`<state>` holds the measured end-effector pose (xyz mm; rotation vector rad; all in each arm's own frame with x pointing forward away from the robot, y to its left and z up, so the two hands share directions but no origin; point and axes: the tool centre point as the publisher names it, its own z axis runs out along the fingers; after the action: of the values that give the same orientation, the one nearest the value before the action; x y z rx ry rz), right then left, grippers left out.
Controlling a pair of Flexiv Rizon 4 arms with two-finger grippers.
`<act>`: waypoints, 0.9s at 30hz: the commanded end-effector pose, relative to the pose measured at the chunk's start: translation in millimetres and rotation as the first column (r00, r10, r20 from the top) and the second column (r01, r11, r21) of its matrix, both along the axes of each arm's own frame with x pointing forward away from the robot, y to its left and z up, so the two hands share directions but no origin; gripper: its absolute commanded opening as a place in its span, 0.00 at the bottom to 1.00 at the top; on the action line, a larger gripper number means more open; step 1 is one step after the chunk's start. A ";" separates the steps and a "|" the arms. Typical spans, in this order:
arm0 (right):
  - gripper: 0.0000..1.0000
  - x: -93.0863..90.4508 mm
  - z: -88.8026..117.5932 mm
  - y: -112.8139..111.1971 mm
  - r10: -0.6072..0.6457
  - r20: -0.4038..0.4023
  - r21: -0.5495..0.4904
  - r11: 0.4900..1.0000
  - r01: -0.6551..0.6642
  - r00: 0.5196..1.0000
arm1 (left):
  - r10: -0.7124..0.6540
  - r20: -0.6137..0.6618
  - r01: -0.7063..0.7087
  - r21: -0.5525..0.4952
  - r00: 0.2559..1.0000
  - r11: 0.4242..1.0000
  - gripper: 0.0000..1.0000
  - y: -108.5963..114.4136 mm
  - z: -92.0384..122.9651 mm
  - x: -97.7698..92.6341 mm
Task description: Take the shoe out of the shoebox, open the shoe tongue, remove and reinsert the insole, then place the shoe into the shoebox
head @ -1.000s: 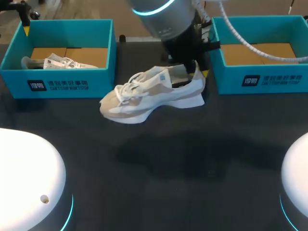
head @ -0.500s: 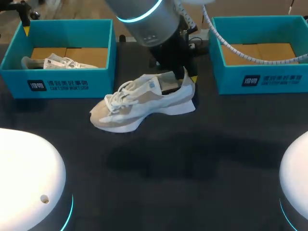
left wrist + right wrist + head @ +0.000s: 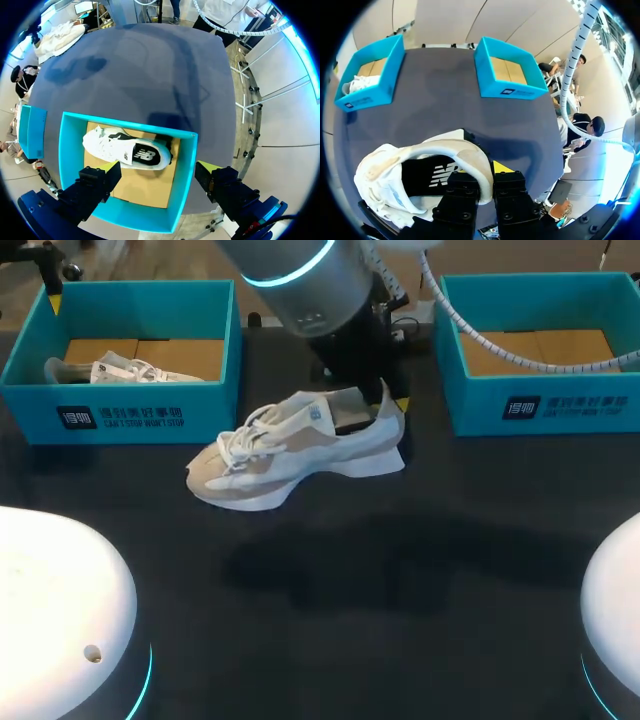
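Note:
A white and beige shoe [image 3: 300, 445] hangs above the dark table between the two boxes, toe pointing left and a little down. My right gripper [image 3: 385, 405] is shut on its heel collar. In the right wrist view the collar [image 3: 470, 150] is pinched between the fingers of that gripper [image 3: 487, 175], and the dark insole [image 3: 432, 175] shows inside the shoe. My left gripper [image 3: 160, 167] stands open over the left teal shoebox [image 3: 187, 165], in which a second shoe [image 3: 125, 150] lies. That left shoebox [image 3: 120, 415] and the second shoe [image 3: 125, 370] also show in the head view.
A second teal shoebox [image 3: 540, 405] stands at the back right with only its cardboard floor showing. The shoe's shadow falls on the dark table [image 3: 350, 560] in front. Two white arm bases [image 3: 50, 620] fill the front corners.
My right arm has carried the shoe to the left and slightly down. In the last half second it has barely moved. Both grippers kept their state.

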<state>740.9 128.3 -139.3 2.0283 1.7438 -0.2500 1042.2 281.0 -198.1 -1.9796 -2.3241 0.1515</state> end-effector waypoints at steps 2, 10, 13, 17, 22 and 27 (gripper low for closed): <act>0.00 -9.1 -27.6 -3.7 -0.069 0.033 0.016 0.998 0.068 0.997 | -0.001 -0.001 0.001 0.002 1.000 1.000 1.00 0.2 0.3 0.4; 0.00 -16.2 -58.9 -16.0 -0.118 0.077 0.046 0.992 0.114 0.990 | -0.001 -0.001 0.001 0.002 1.000 1.000 1.00 0.2 0.3 0.4; 0.00 -17.5 -70.1 -19.4 -0.123 0.090 0.043 0.992 0.119 0.988 | -0.001 -0.001 0.001 0.002 1.000 1.000 1.00 0.2 0.3 0.4; 0.00 -18.1 -82.4 -21.1 -0.119 0.098 0.033 0.993 0.116 0.988 | -0.001 -0.001 0.001 0.002 1.000 1.000 1.00 0.2 0.3 0.4; 0.00 -21.0 -105.6 -24.7 -0.129 0.084 0.040 0.991 0.126 0.988 | -0.001 -0.001 0.001 0.002 1.000 1.000 1.00 0.2 0.3 0.4; 0.00 -23.9 -129.0 -25.8 -0.123 0.078 0.060 0.991 0.119 0.989 | -0.001 -0.001 0.001 0.002 1.000 1.000 1.00 0.2 0.3 0.4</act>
<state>722.4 102.4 -252.2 1.9961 1.8083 -0.2312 1042.2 280.9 -198.1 -1.9798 -2.3239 0.1516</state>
